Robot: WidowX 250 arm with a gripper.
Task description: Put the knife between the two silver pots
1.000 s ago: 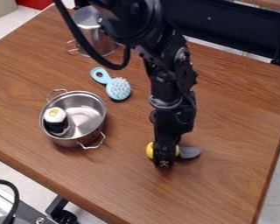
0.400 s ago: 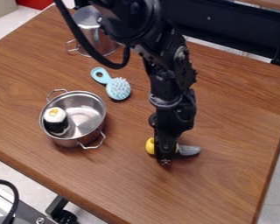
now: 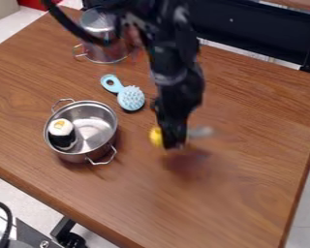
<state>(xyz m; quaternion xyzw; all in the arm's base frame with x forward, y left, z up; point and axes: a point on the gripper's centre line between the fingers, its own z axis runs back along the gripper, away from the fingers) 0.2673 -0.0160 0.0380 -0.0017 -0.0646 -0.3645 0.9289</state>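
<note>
Gripper [image 3: 174, 144] is clamped on the yellow-handled knife [image 3: 156, 137] above the bench [image 3: 248, 193], right of the near silver pot [image 3: 93, 128], which holds a black-and-white toy [image 3: 61, 133] by its left wall; beyond sit a blue brush [image 3: 130, 98], then the far silver pot [image 3: 103, 52], inside hidden.

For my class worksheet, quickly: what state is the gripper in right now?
Gripper: closed, holding the knife, yellow handle showing on one side, grey blade on the other.
</note>
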